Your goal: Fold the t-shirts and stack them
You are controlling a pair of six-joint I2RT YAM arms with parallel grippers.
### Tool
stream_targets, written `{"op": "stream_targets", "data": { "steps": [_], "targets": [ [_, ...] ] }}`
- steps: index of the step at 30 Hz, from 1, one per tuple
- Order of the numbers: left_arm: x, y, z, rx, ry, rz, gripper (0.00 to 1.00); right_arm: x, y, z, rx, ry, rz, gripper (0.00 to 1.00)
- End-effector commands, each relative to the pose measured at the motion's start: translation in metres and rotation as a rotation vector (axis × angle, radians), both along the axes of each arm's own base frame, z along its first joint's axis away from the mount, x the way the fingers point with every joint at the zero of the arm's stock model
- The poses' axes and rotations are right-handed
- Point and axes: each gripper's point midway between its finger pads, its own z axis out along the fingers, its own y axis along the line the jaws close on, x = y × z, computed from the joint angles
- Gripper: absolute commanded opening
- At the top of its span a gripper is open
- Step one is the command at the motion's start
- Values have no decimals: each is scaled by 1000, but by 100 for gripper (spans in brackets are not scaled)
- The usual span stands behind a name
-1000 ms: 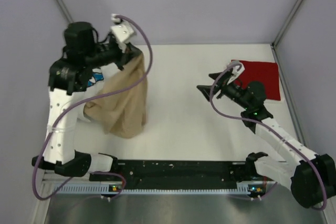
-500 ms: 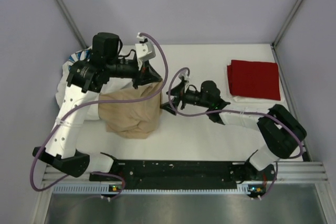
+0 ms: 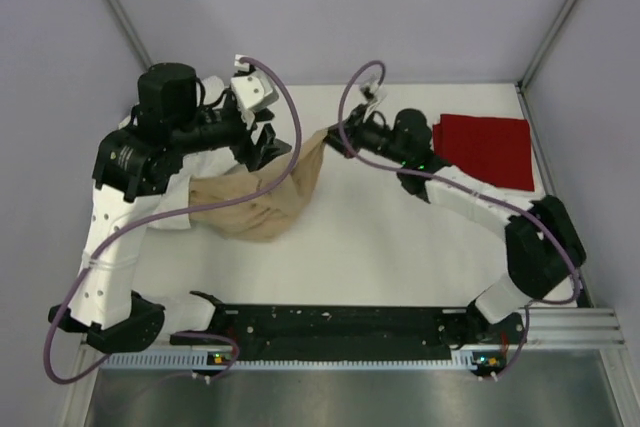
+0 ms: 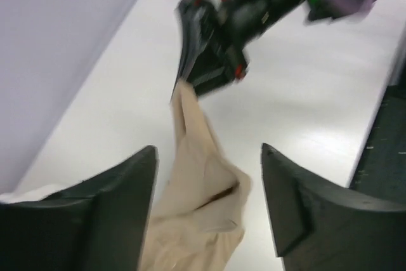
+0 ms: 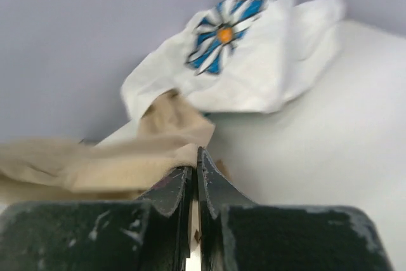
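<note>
- My right gripper is clamped on the tan shirt corner, upper centre.
- My left gripper is open, empty.
- Shirt runs lower-left from the pinch; left gripper nearer its bulk.

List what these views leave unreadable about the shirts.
- white daisy shirt: top view, mostly covered by the left arm.
- tan shirt: left wrist view, blurred, cut by the bottom edge.
- red shirt: top view, fold layers too small to count.

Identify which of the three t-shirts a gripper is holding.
The tan t-shirt: the right gripper is shut on its edge. The dark red t-shirt lies folded, the white daisy t-shirt lies loose.
</note>
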Motion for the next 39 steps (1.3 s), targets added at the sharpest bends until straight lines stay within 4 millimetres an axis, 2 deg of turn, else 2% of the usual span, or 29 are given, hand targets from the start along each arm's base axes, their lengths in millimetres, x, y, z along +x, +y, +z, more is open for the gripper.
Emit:
{"op": "stream_targets", "data": {
  "steps": [1, 3, 4, 6, 10, 15, 18, 20, 23, 25, 27, 28, 30, 32, 33, 36, 38, 39],
  "targets": [
    [40, 51, 19, 70, -144, 363, 80, 36, -101, 151, 81, -232, -355, 0],
    [49, 59, 12, 95, -144, 413, 96, 37, -133, 181, 22, -315, -496, 0],
    [51, 61, 8, 105, -143, 421, 99, 33, -146, 194, 1, -354, -548, 0],
    [57, 64, -1, 124, -131, 438, 99, 29, -162, 205, -22, -383, -616, 0],
    [76, 74, -23, 162, -115, 501, 99, 24, -171, 201, -44, -373, -643, 0],
    [96, 87, -55, 224, -93, 561, 99, 21, -157, 182, -62, -340, -618, 0],
    [95, 88, -67, 237, -71, 547, 99, 24, -136, 157, -82, -283, -570, 0],
    [96, 94, -69, 238, -66, 567, 99, 29, -110, 130, -119, -223, -507, 0],
    [102, 108, -63, 222, -77, 625, 99, 23, -61, 85, -193, -119, -377, 0],
    [107, 125, -58, 201, -80, 678, 99, 8, -29, 56, -245, -80, -277, 0],
    [111, 144, -56, 180, -76, 723, 99, -18, 5, 26, -296, -65, -127, 0],
    [113, 155, -57, 170, -69, 750, 99, -32, 18, 10, -326, -60, -52, 4],
    [116, 170, -63, 165, -52, 779, 99, -54, 34, -15, -370, -40, 70, 22],
    [117, 177, -72, 179, -44, 793, 99, -71, 40, -37, -426, -34, 149, 47],
    [118, 179, -79, 187, -33, 795, 99, -76, 39, -44, -456, -46, 168, 56],
    [117, 172, -99, 197, 4, 745, 99, -73, 19, -43, -487, -91, 111, 64],
    [113, 161, -114, 193, 38, 680, 99, -63, -2, -45, -504, -79, 17, 69],
    [110, 156, -122, 190, 60, 646, 95, -52, -17, -49, -508, -41, -41, 70]
  ]
}}
